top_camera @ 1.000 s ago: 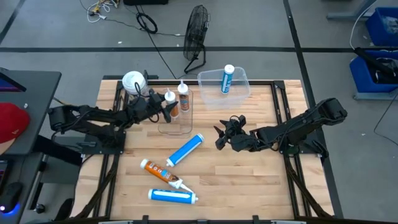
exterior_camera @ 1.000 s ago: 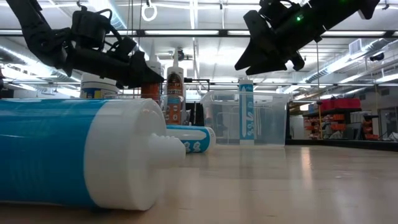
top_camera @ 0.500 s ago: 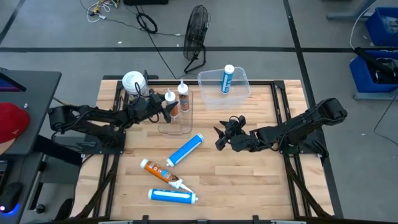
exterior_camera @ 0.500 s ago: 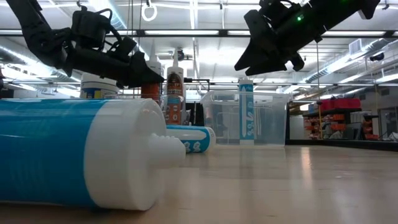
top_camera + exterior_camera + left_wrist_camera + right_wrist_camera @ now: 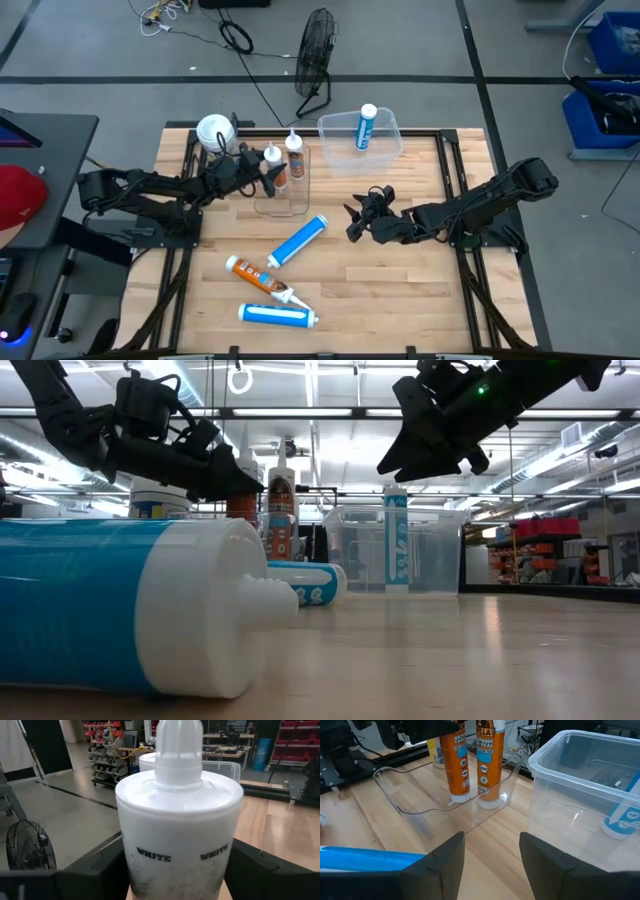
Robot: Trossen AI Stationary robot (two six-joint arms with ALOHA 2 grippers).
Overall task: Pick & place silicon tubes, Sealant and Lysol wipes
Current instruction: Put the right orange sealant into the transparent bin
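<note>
1. My left end effector (image 5: pixel 262 178) is at the low clear plastic tray (image 5: pixel 283 205) near the back left of the wooden tabletop (image 5: pixel 400 290). Its fingers stand on either side of an upright orange sealant tube with a white nozzle cap (image 5: pixel 272 165), one of two standing in that tray.
2. In my left wrist view the tube's white top (image 5: pixel 179 815), printed "WHITE", fills the space between my two dark fingers (image 5: pixel 255 870). I cannot tell whether they press on it or stand just clear.
3. The second orange sealant tube (image 5: pixel 294 158) stands upright just beside the first.
4. The round Lysol wipes canister with the wide white lid (image 5: pixel 214 131) stands upright at the back left corner of the tabletop, just behind my left arm and outside the tray.
5. My right end effector (image 5: pixel 355 218) hangs above the middle of the tabletop with its fingers spread and nothing between them.
6. A clear plastic bin (image 5: pixel 385 150) sits at the back centre with a slim blue tube (image 5: pixel 366 127) standing in it.
7. Lying on the front of the tabletop are a blue tube (image 5: pixel 299 240), an orange nozzle-tipped tube (image 5: pixel 258 277) and another blue tube (image 5: pixel 277 315).
</note>
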